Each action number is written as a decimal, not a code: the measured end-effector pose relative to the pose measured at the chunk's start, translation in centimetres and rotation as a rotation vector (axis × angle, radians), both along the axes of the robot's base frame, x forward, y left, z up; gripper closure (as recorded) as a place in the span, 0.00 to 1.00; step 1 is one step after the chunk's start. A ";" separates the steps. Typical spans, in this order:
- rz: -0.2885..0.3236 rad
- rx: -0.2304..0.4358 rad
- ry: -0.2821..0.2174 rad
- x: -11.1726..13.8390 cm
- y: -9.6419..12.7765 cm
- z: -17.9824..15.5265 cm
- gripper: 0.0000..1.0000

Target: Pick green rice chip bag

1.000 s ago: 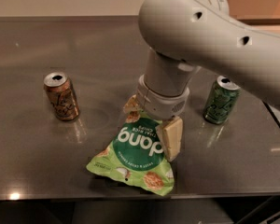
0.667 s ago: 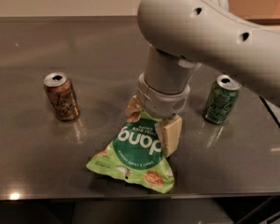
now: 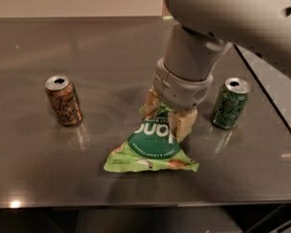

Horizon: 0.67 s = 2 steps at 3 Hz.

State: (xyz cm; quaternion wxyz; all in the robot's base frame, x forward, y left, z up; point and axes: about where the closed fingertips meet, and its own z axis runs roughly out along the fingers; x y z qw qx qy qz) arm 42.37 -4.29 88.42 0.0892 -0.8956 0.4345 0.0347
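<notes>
Grey brushed-metal tabletop point(image 3: 34, 178) bears all objects. The pale grey robot arm point(image 3: 194, 57) enters from the upper right. The crinkly lime-green rice chip bag point(image 3: 153, 149) lies at table centre, its crumpled top edge pinched by the gripper point(image 3: 168, 113). The pouch is judged light, soft and slippery, and its sealed top seam offers the firmest hold. It is flanked by a copper-brown drink can point(image 3: 63, 101) and a dark green drink can point(image 3: 229, 103).

The green rice chip bag point(image 3: 153, 148) leans, top pinched in hand point(image 3: 168, 116).

On green rice chip bag point(image 3: 150, 149): white "…ang" upside down in dk green circle, first letter hidden by end effector point(image 3: 166, 114) pinching bag's 12 o'clock edge; small print unreadable.
</notes>
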 end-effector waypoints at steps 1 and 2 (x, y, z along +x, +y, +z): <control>-0.020 0.046 -0.026 0.5 -1.1 3.0 1.00; -0.041 0.097 -0.064 1.1 -2.2 6.3 1.00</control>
